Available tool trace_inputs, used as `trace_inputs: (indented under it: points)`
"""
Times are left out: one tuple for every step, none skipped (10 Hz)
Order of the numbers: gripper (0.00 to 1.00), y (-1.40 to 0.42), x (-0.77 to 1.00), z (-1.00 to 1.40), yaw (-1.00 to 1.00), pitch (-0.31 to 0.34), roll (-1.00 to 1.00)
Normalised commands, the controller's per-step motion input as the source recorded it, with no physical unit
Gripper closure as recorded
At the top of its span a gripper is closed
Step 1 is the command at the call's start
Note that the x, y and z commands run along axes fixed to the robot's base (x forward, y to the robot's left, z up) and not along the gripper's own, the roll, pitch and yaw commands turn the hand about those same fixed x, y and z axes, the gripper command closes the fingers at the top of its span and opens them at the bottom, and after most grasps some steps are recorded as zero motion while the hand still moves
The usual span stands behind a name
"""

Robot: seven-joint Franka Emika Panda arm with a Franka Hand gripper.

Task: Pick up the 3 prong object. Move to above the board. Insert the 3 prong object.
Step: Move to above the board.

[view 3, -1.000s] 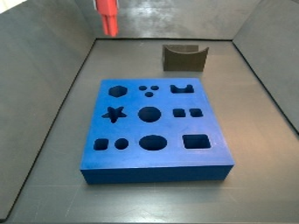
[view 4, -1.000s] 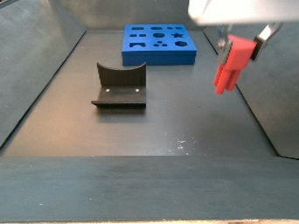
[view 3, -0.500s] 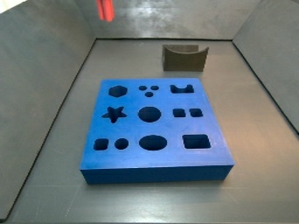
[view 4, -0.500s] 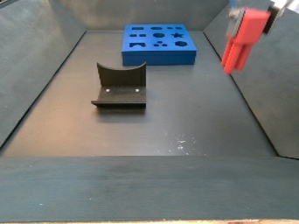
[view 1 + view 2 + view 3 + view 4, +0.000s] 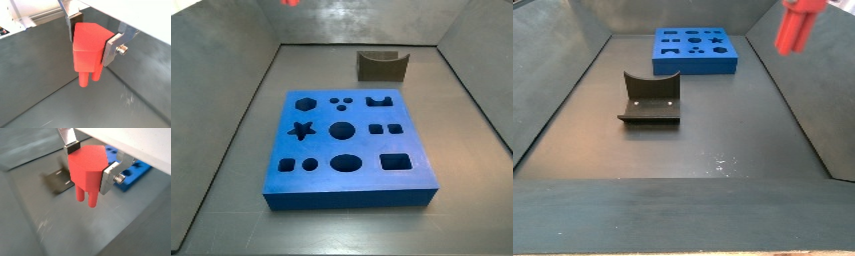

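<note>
One large blue board (image 5: 350, 148) lies flat on the floor with its holes facing up, the three small dots near its far edge, ready to take a piece from above, while the dark fixture (image 5: 649, 98) stands apart from it. The gripper (image 5: 92, 37) hangs high above the floor, clamped on the red 3 prong object (image 5: 89, 172), prongs down for insertion; in a side view the peg sits at the top edge, clear of the board.
</note>
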Motion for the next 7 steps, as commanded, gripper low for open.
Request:
trace_inputs:
  points:
    - [1.00,-1.00,0.44,0.28,-0.59,0.279,-0.06]
    - [1.00,-1.00,0.45,0.28,-0.35,0.226,-0.13]
    - [1.00,-1.00,0.45,0.28,-0.16,0.170,-0.12]
    - [1.00,-1.00,0.46,0.28,-0.05,0.145,-0.07]
    - [1.00,-1.00,0.46,0.28,-0.02,0.121,-0.03]
    - [1.00,-1.00,0.47,0.28,0.01,0.116,-0.01]
    - [1.00,-1.00,0.48,0.28,0.01,0.115,-0.01]
